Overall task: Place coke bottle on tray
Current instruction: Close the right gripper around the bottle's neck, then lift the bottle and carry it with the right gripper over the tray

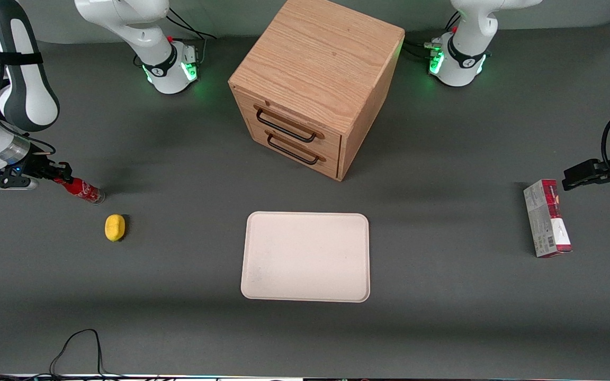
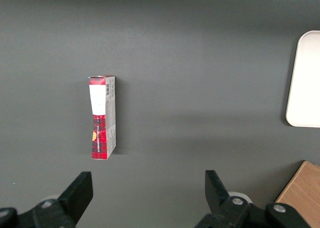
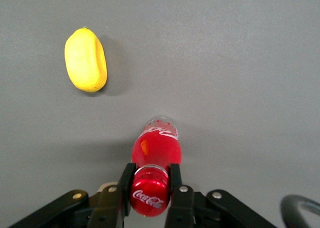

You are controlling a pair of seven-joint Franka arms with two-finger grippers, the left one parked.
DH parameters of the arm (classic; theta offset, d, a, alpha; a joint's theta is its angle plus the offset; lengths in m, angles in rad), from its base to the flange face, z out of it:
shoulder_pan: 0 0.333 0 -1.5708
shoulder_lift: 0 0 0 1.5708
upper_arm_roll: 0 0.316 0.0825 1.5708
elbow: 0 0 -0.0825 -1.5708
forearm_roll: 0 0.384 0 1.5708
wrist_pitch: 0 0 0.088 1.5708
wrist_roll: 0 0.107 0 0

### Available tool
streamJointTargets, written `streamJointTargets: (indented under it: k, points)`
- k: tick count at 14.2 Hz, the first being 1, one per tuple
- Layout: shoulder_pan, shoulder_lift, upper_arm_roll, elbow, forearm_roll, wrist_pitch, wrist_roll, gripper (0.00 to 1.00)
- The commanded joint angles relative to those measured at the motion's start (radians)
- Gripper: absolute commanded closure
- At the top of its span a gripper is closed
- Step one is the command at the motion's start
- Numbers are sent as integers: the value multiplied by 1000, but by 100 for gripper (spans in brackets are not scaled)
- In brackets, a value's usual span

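The coke bottle [image 1: 81, 190] is small, slim and red, with a red cap and a clear base. It hangs tilted at the working arm's end of the table, base lowest, close over the tabletop. My right gripper [image 1: 60, 174] is shut on its cap end. The right wrist view shows both fingers pressed on the red cap [image 3: 148, 194], with the gripper [image 3: 149, 184] around it and the bottle body [image 3: 155, 143] pointing away. The cream-white tray [image 1: 305, 256] lies flat mid-table, nearer the front camera than the cabinet and far from the bottle.
A yellow lemon [image 1: 115, 227] lies near the bottle, slightly nearer the front camera; it also shows in the right wrist view [image 3: 85, 60]. A wooden two-drawer cabinet [image 1: 315, 79] stands farther back. A red-and-grey carton [image 1: 546, 217] lies toward the parked arm's end.
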Motion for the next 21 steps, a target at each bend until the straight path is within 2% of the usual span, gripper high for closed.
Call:
streamJointTargets:
  k: [1,7,10,14,18,19,21]
  points:
    - [4,-15,31,159,32,-203,20,100]
    - [-36,2,262,629,32,-674,280,100]
    - [-39,51,399,850,31,-833,460,100]
    - [-25,181,594,1085,11,-944,709,100]
    - [-5,402,803,1287,-148,-947,892,100]
    - [10,463,842,1345,-168,-947,928,100]
    - [62,581,852,1442,-181,-938,967,100]
